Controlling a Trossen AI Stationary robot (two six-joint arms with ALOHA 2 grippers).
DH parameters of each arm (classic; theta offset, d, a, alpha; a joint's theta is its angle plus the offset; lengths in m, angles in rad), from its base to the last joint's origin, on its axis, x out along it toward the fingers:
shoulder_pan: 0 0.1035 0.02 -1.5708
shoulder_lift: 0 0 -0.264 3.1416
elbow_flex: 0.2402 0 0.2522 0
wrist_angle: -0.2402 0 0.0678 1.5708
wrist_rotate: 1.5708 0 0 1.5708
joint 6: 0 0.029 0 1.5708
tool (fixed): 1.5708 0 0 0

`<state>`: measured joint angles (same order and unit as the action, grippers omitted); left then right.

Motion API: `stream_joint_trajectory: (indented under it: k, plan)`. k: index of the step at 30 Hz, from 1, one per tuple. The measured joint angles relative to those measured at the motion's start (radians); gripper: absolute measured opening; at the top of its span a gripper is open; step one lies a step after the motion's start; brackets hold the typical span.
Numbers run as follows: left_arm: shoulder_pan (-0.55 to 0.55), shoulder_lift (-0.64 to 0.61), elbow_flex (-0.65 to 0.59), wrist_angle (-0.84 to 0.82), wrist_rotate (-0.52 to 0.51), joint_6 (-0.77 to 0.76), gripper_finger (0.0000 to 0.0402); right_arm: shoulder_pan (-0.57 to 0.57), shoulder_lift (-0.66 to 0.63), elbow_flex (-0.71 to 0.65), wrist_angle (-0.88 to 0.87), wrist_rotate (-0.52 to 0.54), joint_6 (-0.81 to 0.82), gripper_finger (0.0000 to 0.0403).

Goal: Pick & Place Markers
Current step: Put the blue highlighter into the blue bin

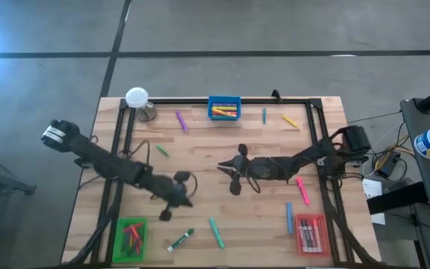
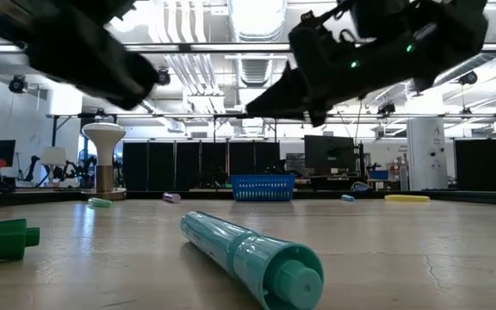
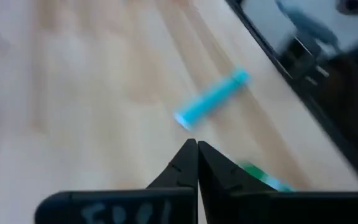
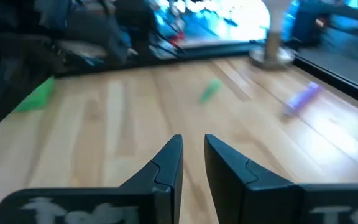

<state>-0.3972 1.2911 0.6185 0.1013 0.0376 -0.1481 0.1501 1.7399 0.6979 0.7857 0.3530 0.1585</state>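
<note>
Markers lie scattered flat on the wooden table. In the high view I see a teal marker [image 1: 216,232], a green-and-white marker [image 1: 180,240], a blue marker [image 1: 290,217], a pink marker [image 1: 302,189], a purple marker [image 1: 181,121], a small green marker [image 1: 161,150] and a yellow marker [image 1: 290,120]. My left gripper [image 1: 184,199] [image 3: 196,146] is shut and empty, above the table short of the teal marker [image 3: 213,99]. My right gripper [image 1: 222,167] [image 4: 192,142] is at mid-table, open by a narrow gap and holding nothing, and points toward the green marker [image 4: 211,90] and purple marker [image 4: 303,98].
A blue tray [image 1: 224,107] with markers sits at the far edge. A green tray [image 1: 131,237] is at the near left corner and a red tray [image 1: 311,233] at the near right, both holding markers. A white-topped lamp-like stand [image 1: 136,97] is at the far left corner. A black frame borders the table.
</note>
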Motion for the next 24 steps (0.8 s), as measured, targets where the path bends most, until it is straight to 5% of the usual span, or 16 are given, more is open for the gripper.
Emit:
stream_joint_trajectory:
  k: [5, 11, 18, 24]
  plan:
    - [0.133, 0.001, -0.154, 0.443, 0.004, 0.156, 0.0002, 0.059, -0.166, 0.0, -0.361, 0.171, 0.119, 0.0059]
    - [0.267, 0.001, -0.341, 0.851, 0.003, 0.197, 0.0001, 0.141, -0.384, 0.018, -0.853, 0.216, 0.417, 0.0059]
    - [0.334, 0.0, -0.472, 1.017, 0.003, 0.146, 0.0, 0.249, -0.48, 0.091, -1.334, 0.222, 0.821, 0.006]
    - [0.335, 0.0, -0.49, 1.022, 0.004, 0.127, 0.0, 0.327, -0.447, 0.168, -1.654, 0.048, 1.2, 0.0095]
